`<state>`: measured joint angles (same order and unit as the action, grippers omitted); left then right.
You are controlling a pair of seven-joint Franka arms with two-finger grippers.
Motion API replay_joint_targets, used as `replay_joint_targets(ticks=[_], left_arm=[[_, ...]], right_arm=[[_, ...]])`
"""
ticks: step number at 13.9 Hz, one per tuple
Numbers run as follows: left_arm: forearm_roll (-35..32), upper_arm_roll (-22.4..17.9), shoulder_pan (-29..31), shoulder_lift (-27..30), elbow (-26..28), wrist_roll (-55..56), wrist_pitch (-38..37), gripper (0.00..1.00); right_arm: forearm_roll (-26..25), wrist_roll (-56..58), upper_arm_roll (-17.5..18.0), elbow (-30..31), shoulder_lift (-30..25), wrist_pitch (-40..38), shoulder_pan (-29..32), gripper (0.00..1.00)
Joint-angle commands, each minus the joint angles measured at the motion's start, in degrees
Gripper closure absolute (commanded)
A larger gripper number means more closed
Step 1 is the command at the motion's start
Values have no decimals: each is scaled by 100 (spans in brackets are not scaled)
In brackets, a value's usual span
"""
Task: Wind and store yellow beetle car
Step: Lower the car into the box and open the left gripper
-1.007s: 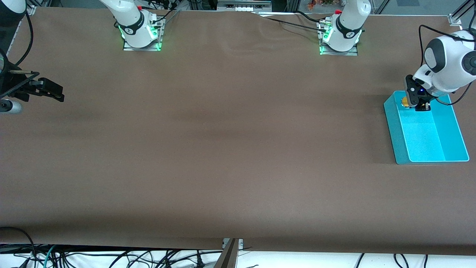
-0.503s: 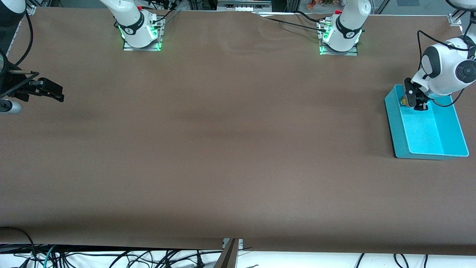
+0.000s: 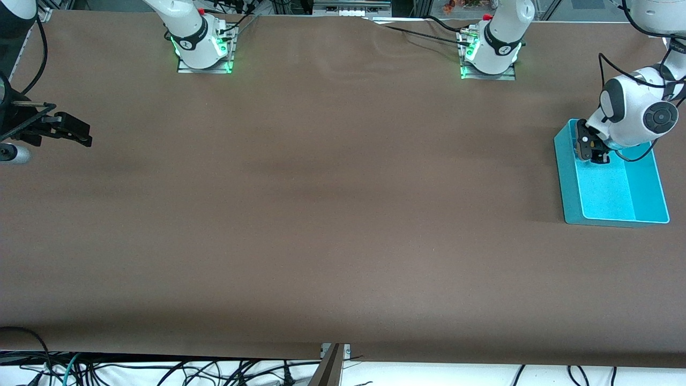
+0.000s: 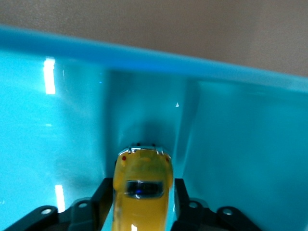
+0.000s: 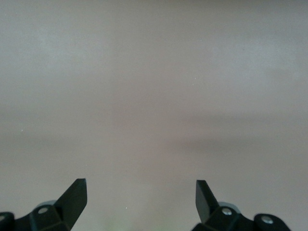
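The yellow beetle car [image 4: 143, 179] is between the opening fingers of my left gripper [image 4: 143, 184], its rounded end pointing into a corner of the teal bin [image 4: 144, 57]. In the front view my left gripper [image 3: 590, 150] is down inside the bin [image 3: 568, 182], at the end farther from the front camera, and it hides the car there. My right gripper [image 3: 75, 132] waits open and empty at the right arm's end of the table, over bare brown tabletop [image 5: 141, 190].
The bin stands at the left arm's end of the table. The right arm with its cable [image 3: 16, 120] is beside my right gripper at the table's edge. Cables hang below the front edge.
My left gripper has gone down into the bin with the car, toward the bin's end farther from the front camera. The bin has slid a little that way too. The right arm has not moved.
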<state>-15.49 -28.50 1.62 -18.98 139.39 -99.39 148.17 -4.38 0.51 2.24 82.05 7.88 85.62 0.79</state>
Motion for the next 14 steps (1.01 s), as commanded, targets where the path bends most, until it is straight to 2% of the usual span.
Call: replay_joint_targets(ticks=[1, 4, 5, 7, 10, 12, 13, 14], left_arm=[[414, 3, -12, 288, -79, -19, -174, 0], [398, 55, -56, 1349, -79, -53, -482, 0], [406, 195, -56, 1693, -79, -10, -587, 0], [442, 275, -213, 2274, -79, 391, -841, 1], [450, 293, -512, 2951, -88, 2119, -1474, 1], [459, 389, -767, 3067, -262, 3385, -1790, 1], [572, 537, -838, 3067, -438, 3983, -2010, 1], [826, 852, -847, 3067, -552, 4555, -2238, 1]], right_arm=[[-28, 64, 58, 47, -50, 43, 88, 0], [-28, 64, 58, 47, -50, 43, 88, 0], [-37, 64, 58, 47, -50, 43, 88, 0], [-37, 64, 58, 47, -50, 43, 88, 0], [-37, 64, 58, 47, -50, 43, 88, 0], [-37, 64, 58, 47, -50, 43, 96, 0], [-37, 64, 58, 47, -50, 43, 96, 0], [-37, 64, 58, 47, -50, 43, 105, 0]])
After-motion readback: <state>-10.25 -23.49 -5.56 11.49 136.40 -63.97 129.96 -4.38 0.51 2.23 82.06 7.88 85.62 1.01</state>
